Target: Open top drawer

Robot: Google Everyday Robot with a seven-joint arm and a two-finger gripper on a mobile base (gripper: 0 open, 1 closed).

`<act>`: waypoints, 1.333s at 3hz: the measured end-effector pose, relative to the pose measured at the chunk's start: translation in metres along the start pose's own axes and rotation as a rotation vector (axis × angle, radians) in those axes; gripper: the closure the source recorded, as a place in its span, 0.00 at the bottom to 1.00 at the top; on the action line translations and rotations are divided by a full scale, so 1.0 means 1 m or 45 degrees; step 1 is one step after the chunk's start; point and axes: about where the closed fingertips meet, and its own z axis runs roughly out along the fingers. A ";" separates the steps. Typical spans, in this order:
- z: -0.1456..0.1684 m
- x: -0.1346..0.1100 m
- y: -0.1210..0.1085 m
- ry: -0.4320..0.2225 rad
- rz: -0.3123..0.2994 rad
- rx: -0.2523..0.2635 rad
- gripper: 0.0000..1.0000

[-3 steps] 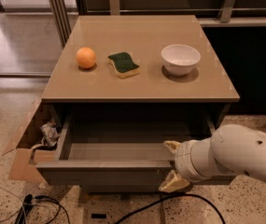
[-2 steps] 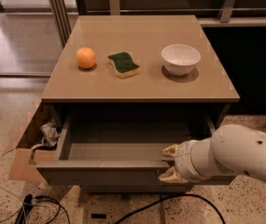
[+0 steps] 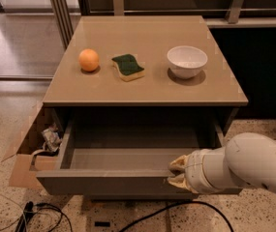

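Observation:
The top drawer (image 3: 103, 181) of the tan cabinet stands pulled out toward the camera, showing its shallow grey box interior, which holds nothing. Its dark grey front runs along the bottom of the view. My gripper (image 3: 176, 173) is at the right part of the drawer front's upper edge, one pale finger (image 3: 178, 163) above the edge and one below it, so the jaws sit on the front panel. My white arm comes in from the right and hides the drawer's right front corner.
On the cabinet top (image 3: 147, 37) lie an orange (image 3: 88, 60), a green and yellow sponge (image 3: 128, 66) and a white bowl (image 3: 187, 60). An open cardboard box (image 3: 31, 153) stands on the floor at left. Black cables (image 3: 45, 214) run across the floor in front.
The drawer has come slightly further out toward the camera, and my gripper has moved with its front edge.

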 end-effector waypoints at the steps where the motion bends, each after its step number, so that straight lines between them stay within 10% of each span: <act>1: -0.008 0.004 0.009 -0.001 0.013 0.009 1.00; 2: -0.007 0.004 0.009 -0.001 0.013 0.009 0.99; 4: -0.007 0.004 0.009 -0.001 0.013 0.009 0.54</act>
